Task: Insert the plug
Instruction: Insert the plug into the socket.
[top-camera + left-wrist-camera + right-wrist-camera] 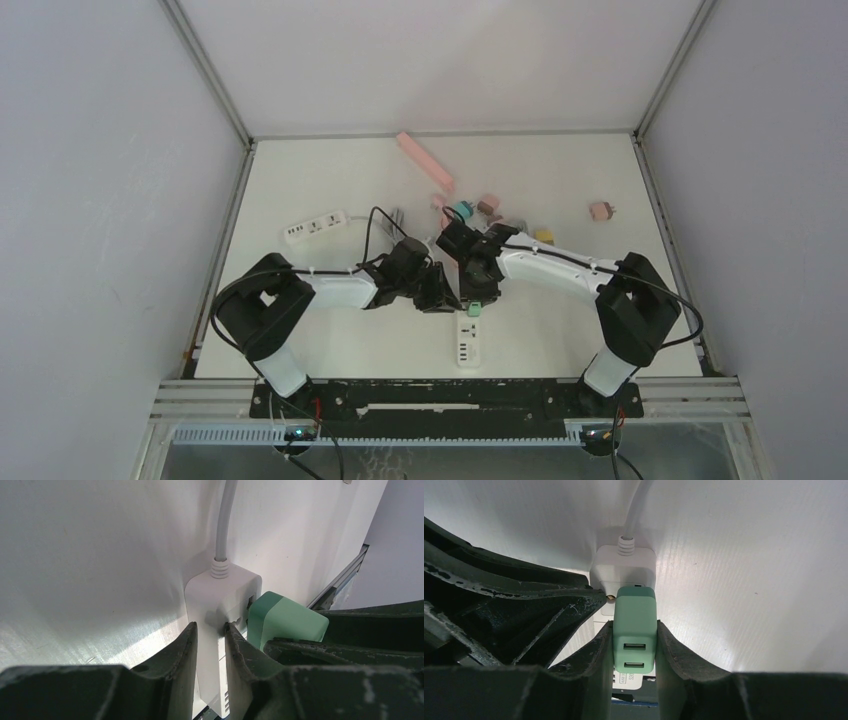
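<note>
A white power strip (pixel 468 340) lies near the table's front, its cable running off its far end. My left gripper (pixel 211 627) is part open at the strip's cable end (pixel 220 600), fingers on both sides. My right gripper (pixel 634 625) is shut on a mint-green USB plug (pixel 635 625), two ports facing the camera. It holds the plug on the strip's top face (pixel 624 565) near the cable end; the prongs are hidden. The plug also shows in the left wrist view (pixel 285 622) and in the top view (pixel 474 308).
A second white power strip (pixel 315 228) lies at the left. A pink bar (pixel 425 160) lies at the back. Several small coloured plugs (pixel 490 205) sit behind the grippers, a pink one (pixel 601 211) further right. Walls enclose the table.
</note>
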`<state>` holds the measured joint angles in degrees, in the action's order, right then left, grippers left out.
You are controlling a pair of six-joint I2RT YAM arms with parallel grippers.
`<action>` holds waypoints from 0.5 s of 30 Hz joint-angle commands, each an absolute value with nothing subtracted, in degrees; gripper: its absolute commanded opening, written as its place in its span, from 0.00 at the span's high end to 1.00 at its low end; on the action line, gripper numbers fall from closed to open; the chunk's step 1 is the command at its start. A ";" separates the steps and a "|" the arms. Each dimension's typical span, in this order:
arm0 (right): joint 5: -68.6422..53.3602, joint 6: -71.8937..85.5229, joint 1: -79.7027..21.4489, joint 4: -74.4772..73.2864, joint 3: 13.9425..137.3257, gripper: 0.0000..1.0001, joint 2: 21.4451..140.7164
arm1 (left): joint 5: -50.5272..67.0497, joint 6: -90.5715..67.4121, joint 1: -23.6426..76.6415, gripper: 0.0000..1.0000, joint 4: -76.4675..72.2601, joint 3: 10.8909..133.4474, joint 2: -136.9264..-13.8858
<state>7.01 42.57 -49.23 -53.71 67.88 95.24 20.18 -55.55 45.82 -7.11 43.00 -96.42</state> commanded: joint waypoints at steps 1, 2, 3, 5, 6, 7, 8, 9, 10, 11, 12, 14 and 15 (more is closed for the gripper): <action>6.14 44.29 -51.05 -51.79 62.84 1.00 100.53 | 20.13 -55.85 45.53 0.70 -8.18 41.66 -94.96; 6.33 44.18 -51.35 -51.63 62.85 1.00 100.97 | 20.27 -55.94 45.53 0.70 -8.39 41.66 -95.05; 6.55 44.09 -51.61 -51.54 62.84 1.00 101.33 | 20.45 -56.05 45.55 0.70 -8.55 41.66 -95.09; 6.30 43.76 -51.91 -51.09 62.46 1.00 101.63 | 20.57 -56.16 45.53 0.70 -8.63 41.59 -95.10; 5.78 43.56 -51.82 -50.50 61.96 1.00 101.54 | 20.59 -56.23 45.53 0.70 -8.69 41.51 -94.98; 4.81 43.33 -51.58 -49.81 61.18 1.00 101.33 | 20.49 -56.25 45.60 0.70 -8.70 41.42 -94.81; 3.85 43.19 -51.06 -48.97 60.38 1.00 101.00 | 20.36 -56.21 45.54 0.70 -8.70 41.33 -94.63; 3.09 43.22 -50.43 -48.41 59.51 1.00 100.57 | 20.31 -56.17 45.53 0.70 -8.68 41.25 -94.51; 2.87 43.36 -49.77 -48.05 59.00 1.00 100.32 | 20.30 -56.16 45.53 0.70 -8.65 41.22 -94.42; 2.82 43.50 -49.22 -47.95 58.60 1.00 100.09 | 20.35 -56.16 45.53 0.70 -8.55 41.20 -94.40; 2.93 43.50 -48.92 -47.95 58.54 1.00 100.03 | 20.23 -56.16 45.58 0.70 -8.53 41.15 -94.39; 2.65 43.43 -49.14 -47.66 58.54 1.00 100.27 | 20.26 -56.24 45.58 0.70 -8.57 41.20 -94.47; 2.20 43.34 -49.44 -47.27 58.54 1.00 100.61 | 20.30 -56.29 45.53 0.70 -8.61 41.22 -94.56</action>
